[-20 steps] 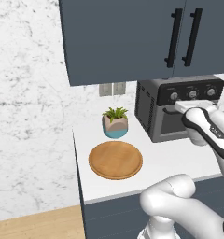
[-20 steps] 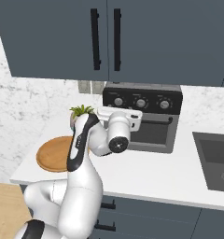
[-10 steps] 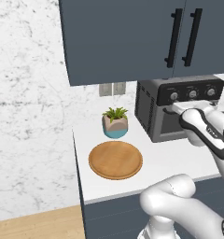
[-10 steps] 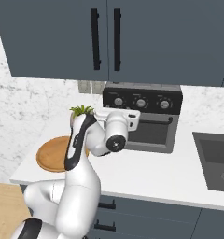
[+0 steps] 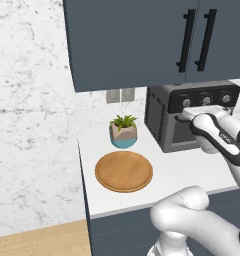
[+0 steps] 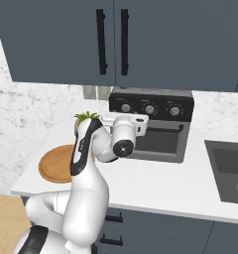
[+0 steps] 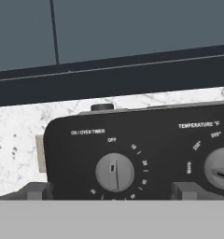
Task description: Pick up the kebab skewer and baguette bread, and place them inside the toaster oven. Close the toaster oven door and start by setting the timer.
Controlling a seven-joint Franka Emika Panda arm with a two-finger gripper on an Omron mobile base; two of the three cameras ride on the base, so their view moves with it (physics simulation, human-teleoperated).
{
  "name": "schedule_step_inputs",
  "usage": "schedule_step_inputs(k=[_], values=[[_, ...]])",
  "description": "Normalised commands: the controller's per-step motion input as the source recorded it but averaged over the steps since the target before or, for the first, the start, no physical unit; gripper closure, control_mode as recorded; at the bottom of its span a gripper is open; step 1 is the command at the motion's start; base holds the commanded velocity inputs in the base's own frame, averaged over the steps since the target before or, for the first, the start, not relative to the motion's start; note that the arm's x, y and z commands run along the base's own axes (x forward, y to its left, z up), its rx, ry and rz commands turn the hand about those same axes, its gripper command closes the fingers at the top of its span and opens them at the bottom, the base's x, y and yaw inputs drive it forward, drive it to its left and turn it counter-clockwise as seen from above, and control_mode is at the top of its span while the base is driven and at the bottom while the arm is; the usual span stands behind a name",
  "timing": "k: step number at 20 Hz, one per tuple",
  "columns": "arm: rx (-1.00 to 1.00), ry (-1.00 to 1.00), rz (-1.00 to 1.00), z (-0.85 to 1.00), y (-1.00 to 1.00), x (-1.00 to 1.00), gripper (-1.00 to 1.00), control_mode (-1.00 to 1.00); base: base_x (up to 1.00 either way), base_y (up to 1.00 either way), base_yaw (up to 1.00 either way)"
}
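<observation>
Before the boxy black toaster oven (image 7: 132,154), the hand (image 7: 111,190) gapes wide around its round timer knob (image 7: 115,172).

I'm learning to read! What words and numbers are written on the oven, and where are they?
"ON / OVEN TIMER": on the toaster oven panel, above the left knob.
"OFF": just over that knob.
"TEMPERATURE °F": above the right knob.
Small numbers ring both knobs; they are too blurred to read for sure.
The lettering on the robot's arm is too small to read.
</observation>
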Motion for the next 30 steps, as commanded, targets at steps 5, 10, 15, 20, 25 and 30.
schedule_step_inputs(k=[5, 10, 15, 20, 25, 30], values=[[0.00, 0.00, 0.00, -0.01, 0.00, 0.18, -1.00, -1.00, 0.00, 0.00, 0.00], [0.00, 0.00, 0.00, -0.12, 0.00, 0.14, -1.00, -1.00, 0.00, 0.00, 0.00], [0.00, 0.00, 0.00, -0.08, 0.00, 0.14, -1.00, -1.00, 0.00, 0.00, 0.00], [0.00, 0.00, 0.00, 0.00, 0.04, 0.20, -1.00, -1.00, 0.00, 0.00, 0.00], [0.00, 0.00, 0.00, 0.00, 0.00, 0.04, -1.00, -1.00, 0.00, 0.00, 0.00], [0.00, 0.00, 0.00, 0.00, 0.02, 0.09, -1.00, -1.00, 0.00, 0.00, 0.00]])
